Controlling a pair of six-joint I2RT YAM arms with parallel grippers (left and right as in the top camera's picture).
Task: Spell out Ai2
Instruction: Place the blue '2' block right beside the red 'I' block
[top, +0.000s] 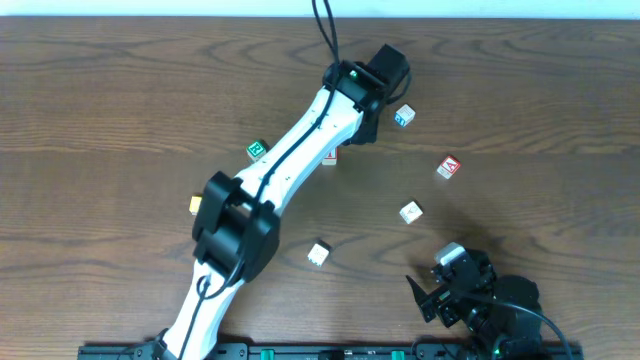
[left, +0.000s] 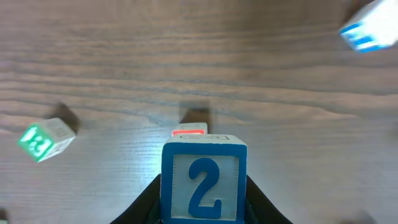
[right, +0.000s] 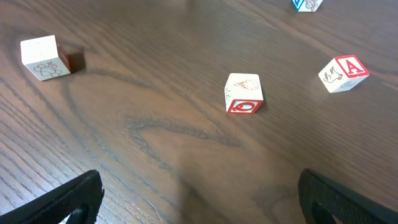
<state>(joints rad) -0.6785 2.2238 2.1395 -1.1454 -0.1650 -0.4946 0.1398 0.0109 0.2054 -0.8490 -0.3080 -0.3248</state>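
My left gripper (left: 204, 208) is shut on a blue block with the number 2 (left: 204, 182) and holds it well above the table. In the overhead view the left gripper (top: 366, 122) hides that block. A white block with a red top (left: 189, 131) lies just beyond it, half under the arm from above (top: 328, 156). The red letter A block (top: 448, 167) lies to the right and shows in the right wrist view (right: 344, 73). My right gripper (right: 205, 211) is open and empty near the front edge (top: 430, 280).
A green block (top: 257, 150) lies left of the arm and a blue-edged block (top: 403, 115) lies right of the left gripper. A red-marked white block (top: 411, 211), a white block (top: 319, 253) and a yellow block (top: 195, 205) are scattered on the wooden table.
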